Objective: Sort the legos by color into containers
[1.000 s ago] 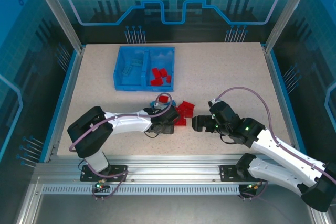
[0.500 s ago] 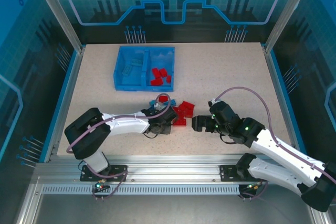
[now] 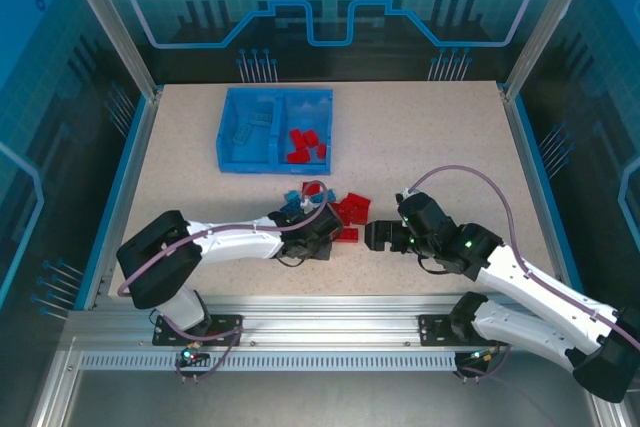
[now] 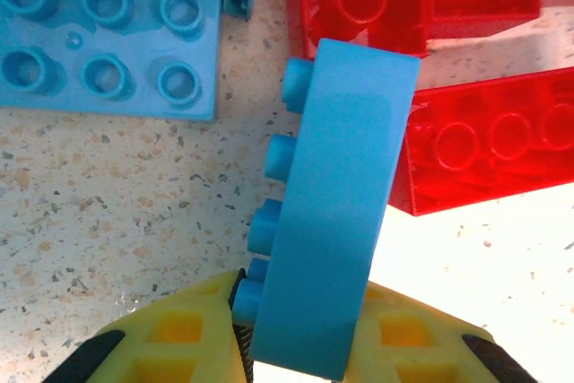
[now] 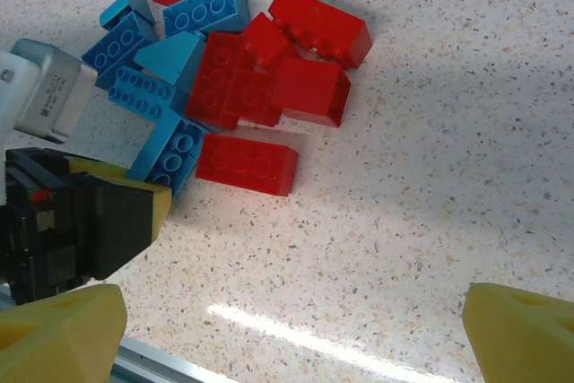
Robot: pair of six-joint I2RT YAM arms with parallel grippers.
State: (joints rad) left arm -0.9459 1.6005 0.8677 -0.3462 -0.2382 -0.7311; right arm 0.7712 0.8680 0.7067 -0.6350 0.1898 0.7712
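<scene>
The left gripper (image 4: pixel 305 352) is clenched on a light blue brick (image 4: pixel 336 204), held on edge with its long axis running straight out from the yellow pads, just beside the pile of legos (image 5: pixel 256 78). The blue bin (image 3: pixel 280 93) lies well up-table from it, and its left compartment (image 3: pixel 238 154) — the one with blue pieces — is on this arm's side, so a lift and forward carry looks due. The right gripper (image 5: pixel 291 329) hovers spread wide, empty, just right of the pile.
</scene>
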